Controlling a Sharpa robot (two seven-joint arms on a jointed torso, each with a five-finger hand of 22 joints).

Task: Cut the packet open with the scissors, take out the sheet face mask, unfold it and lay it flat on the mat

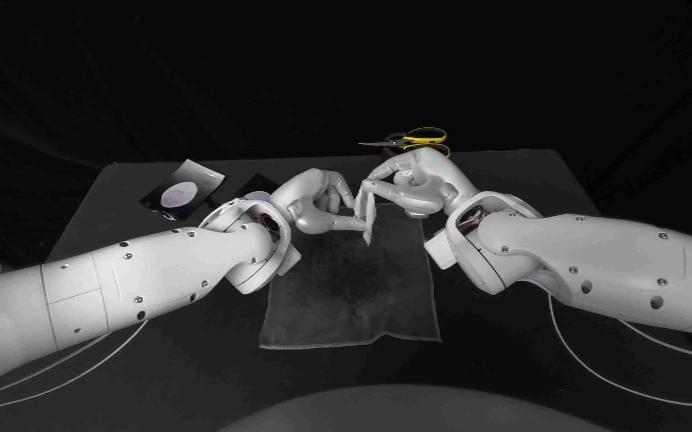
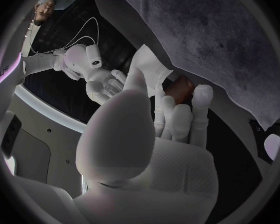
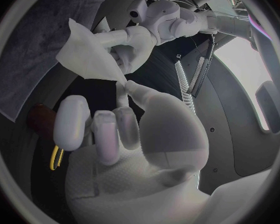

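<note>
The white sheet mask (image 1: 368, 214), still folded into a narrow strip, hangs above the far end of the grey mat (image 1: 353, 292). My left hand (image 1: 317, 202) and right hand (image 1: 418, 182) meet over it and only my right hand pinches its top; my left is still open around it. The left wrist view has the mask (image 2: 149, 72) between my left hand (image 2: 174, 119) and the right hand (image 2: 101, 84). From the right wrist, the mask (image 3: 90, 55) spreads as a pale wedge between my right hand (image 3: 112, 129) and the left hand (image 3: 132, 39). The opened black packet (image 1: 180, 193) lies at the far left. The yellow-handled scissors (image 1: 411, 138) lie beyond my right hand.
The mat (image 2: 209, 30) lies lengthwise on the black table (image 1: 548, 182) between my arms. A small reddish-brown object (image 2: 180, 89) sits by the mat's far edge under the hands. The scissors' yellow handle (image 3: 55, 157) and the packet (image 2: 272, 147) lie outside the mat.
</note>
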